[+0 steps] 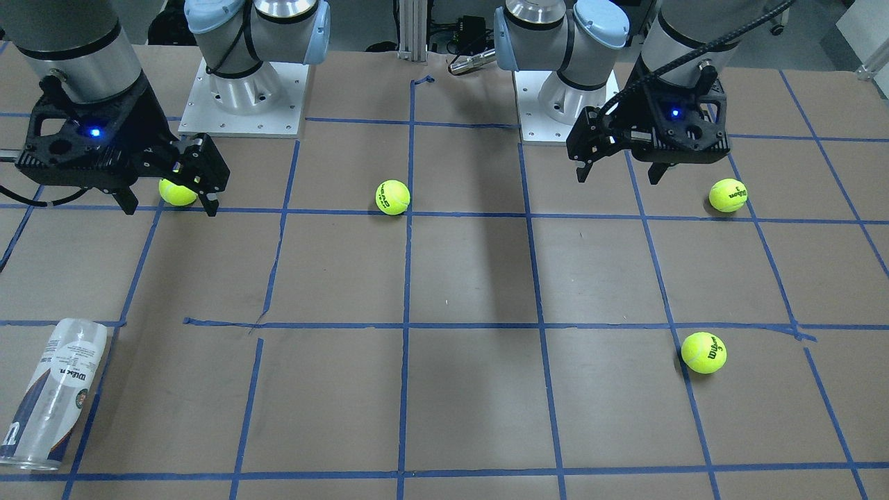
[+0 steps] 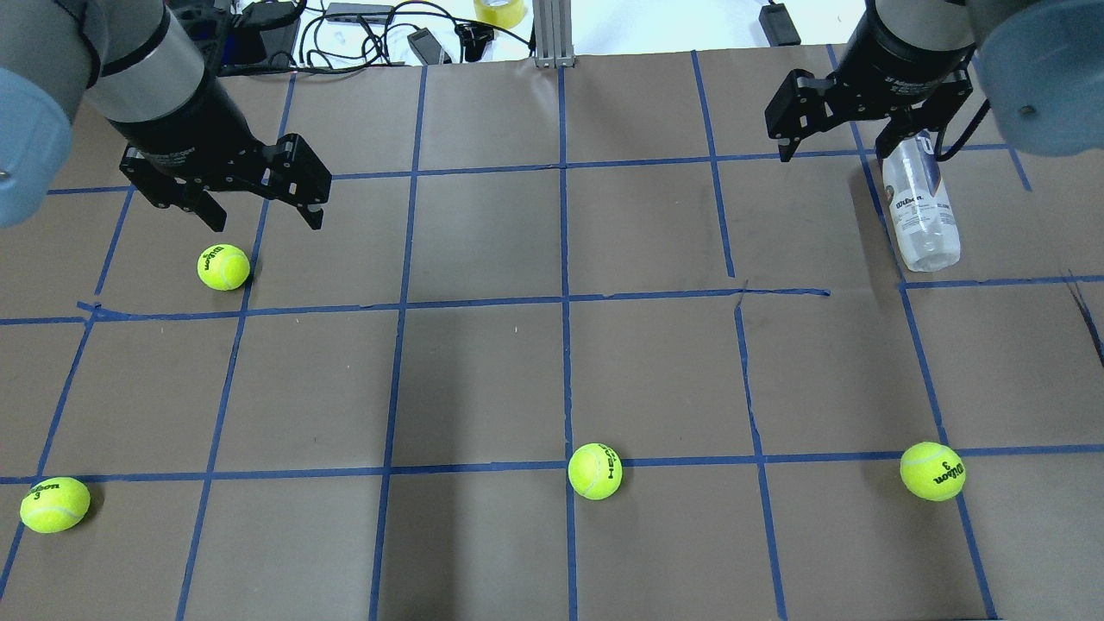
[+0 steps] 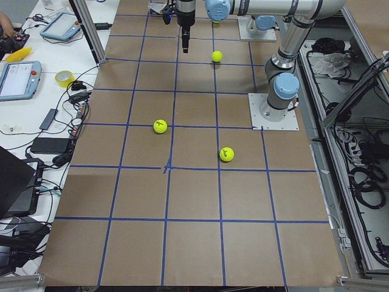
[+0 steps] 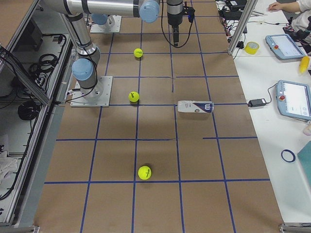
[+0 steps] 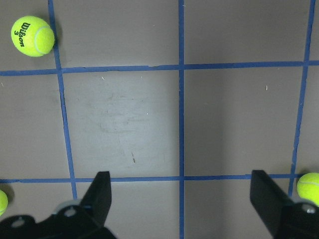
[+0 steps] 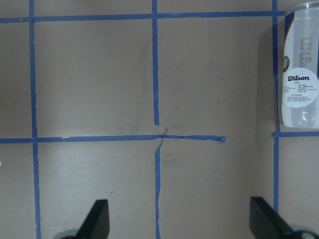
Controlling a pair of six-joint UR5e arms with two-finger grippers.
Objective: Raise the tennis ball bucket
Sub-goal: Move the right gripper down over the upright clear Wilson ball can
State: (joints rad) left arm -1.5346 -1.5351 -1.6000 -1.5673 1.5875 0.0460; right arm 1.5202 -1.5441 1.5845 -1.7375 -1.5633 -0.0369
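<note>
The tennis ball bucket [image 2: 921, 203] is a clear tube with a white and navy Wilson label, lying on its side on the brown table at the far right. It also shows in the front view [image 1: 55, 392], the right side view [image 4: 195, 106] and the right wrist view [image 6: 301, 64]. My right gripper [image 2: 832, 155] hovers open and empty above the table just beside the tube's far end; it also shows in the front view [image 1: 170, 208] and the right wrist view [image 6: 180, 221]. My left gripper [image 2: 266, 222] hovers open and empty over the left half, and also shows in the front view [image 1: 618, 178] and the left wrist view [image 5: 182, 199].
Several yellow-green tennis balls lie loose: one below the left gripper [image 2: 222, 267], one at the near left [image 2: 53, 504], one in the middle [image 2: 595, 471], one at the near right [image 2: 932, 471]. Blue tape lines grid the table. Cables and a tape roll [image 2: 498, 10] lie past the far edge.
</note>
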